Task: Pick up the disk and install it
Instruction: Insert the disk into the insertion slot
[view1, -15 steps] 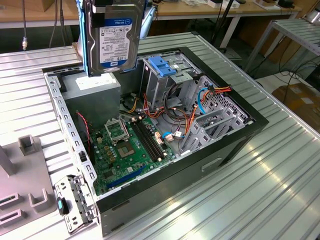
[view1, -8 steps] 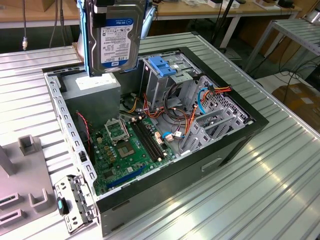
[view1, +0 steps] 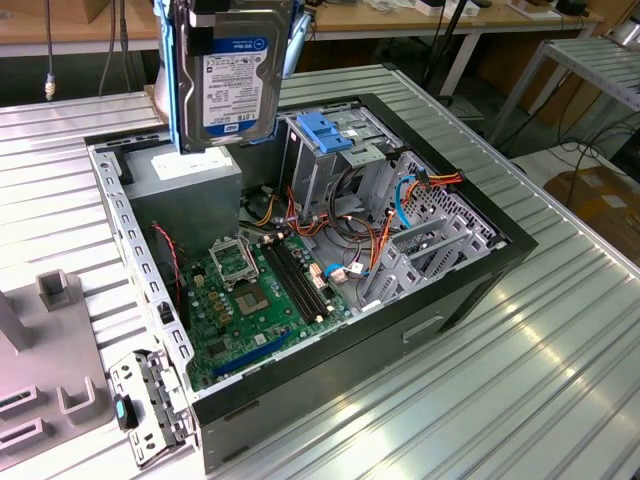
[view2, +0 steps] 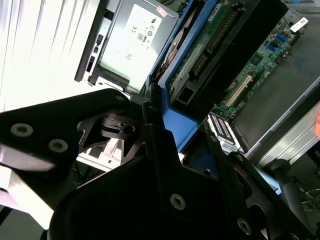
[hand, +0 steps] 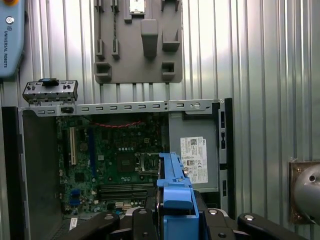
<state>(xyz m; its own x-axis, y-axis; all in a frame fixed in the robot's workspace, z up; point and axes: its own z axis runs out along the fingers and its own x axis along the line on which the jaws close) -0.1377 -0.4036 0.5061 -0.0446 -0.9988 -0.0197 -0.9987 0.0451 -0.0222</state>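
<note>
Exterior view: the disk (view1: 235, 85) hangs upright above the open case (view1: 420, 325) — first wrist view, claw (hand: 175, 222) pinching its rails.

The case (view1: 420, 330) was viewed from above one corner in the exterior view, the box (view1: 190, 195) at 11 o'clock of the board (view1: 250, 300). Past the disk (hand: 175, 197), it was seen straight down in the first wrist view, and close and slanted in the second wrist view. Board and box were shared by all.
</note>
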